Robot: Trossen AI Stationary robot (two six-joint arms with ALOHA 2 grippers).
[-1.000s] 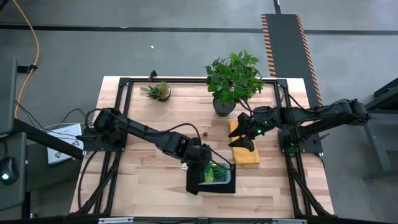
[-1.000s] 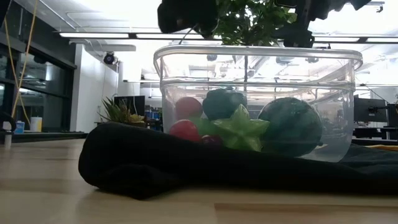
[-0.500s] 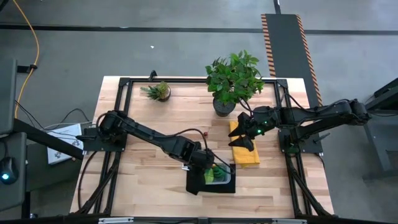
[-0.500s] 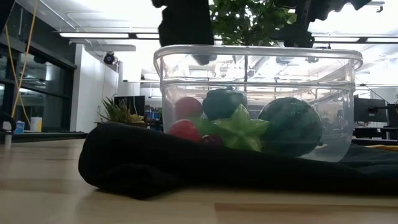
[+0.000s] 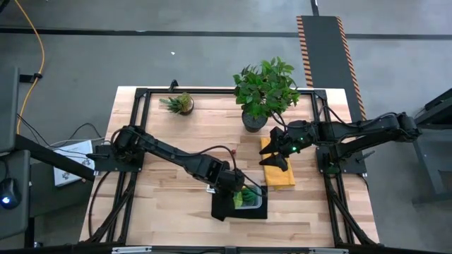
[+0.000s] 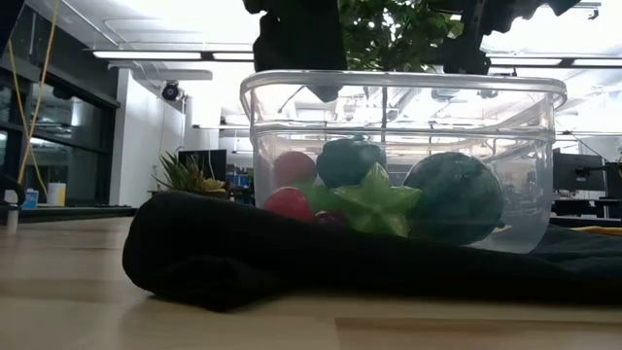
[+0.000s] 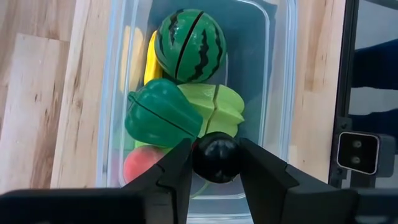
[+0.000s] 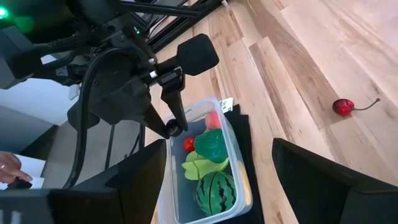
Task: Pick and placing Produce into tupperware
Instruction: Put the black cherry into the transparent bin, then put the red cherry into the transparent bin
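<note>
The left gripper (image 7: pixel 216 163), clamped on a dark berry (image 7: pixel 216 157), has moved over the tupperware (image 7: pixel 278 93) near the table's front edge; release follows. The right gripper (image 5: pixel 277 154) waits open.

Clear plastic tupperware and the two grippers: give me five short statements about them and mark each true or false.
1. The left gripper holds a small dark round produce piece above the clear plastic rectangular tupperware. True.
2. The tupperware is empty. False: it already holds a striped green watermelon, a light green star-shaped fruit, a dark green pepper and red pieces.
3. The right gripper hangs open over the yellow cloth. True.
4. The tupperware sits directly on the bare wood. False: it sits on a black mat.
5. A red cherry with a stem lies inside the tupperware. False: it lies on the wooden table, apart from it.
</note>
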